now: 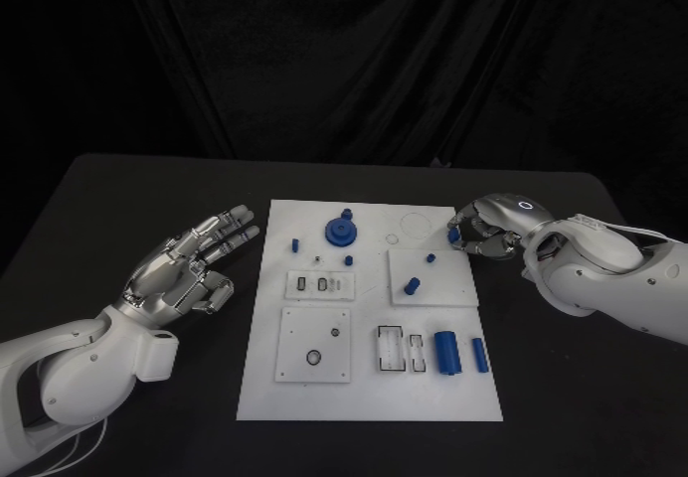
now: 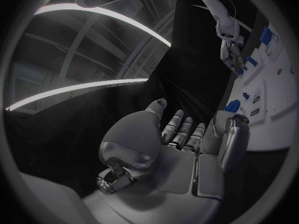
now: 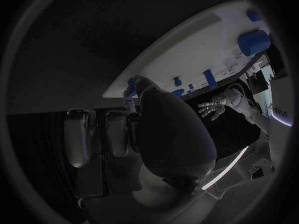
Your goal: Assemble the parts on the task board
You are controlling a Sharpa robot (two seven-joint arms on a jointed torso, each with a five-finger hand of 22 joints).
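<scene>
The white task board (image 1: 370, 397) lies in the middle of the black table. On it stand a blue round knob (image 1: 341, 231), small blue pegs (image 1: 412, 286) and two blue cylinders (image 1: 447, 350) near the right edge. My right hand (image 1: 490, 229) hovers at the board's far right edge, fingers curled, pinching a small blue part (image 1: 453, 237). The right wrist view shows that part (image 3: 131, 88) at the fingertips, close to the board (image 3: 187, 50). My left hand (image 1: 194, 266) floats left of the board with its fingers spread and nothing in it; the left wrist view shows its bare palm (image 2: 181, 144).
Two raised white plates (image 1: 314, 343) sit on the board's near left, and another one (image 1: 430, 278) on the right, with slotted holders (image 1: 390, 348) in front of the right one. Black table (image 1: 129, 199) surrounds the board on all sides.
</scene>
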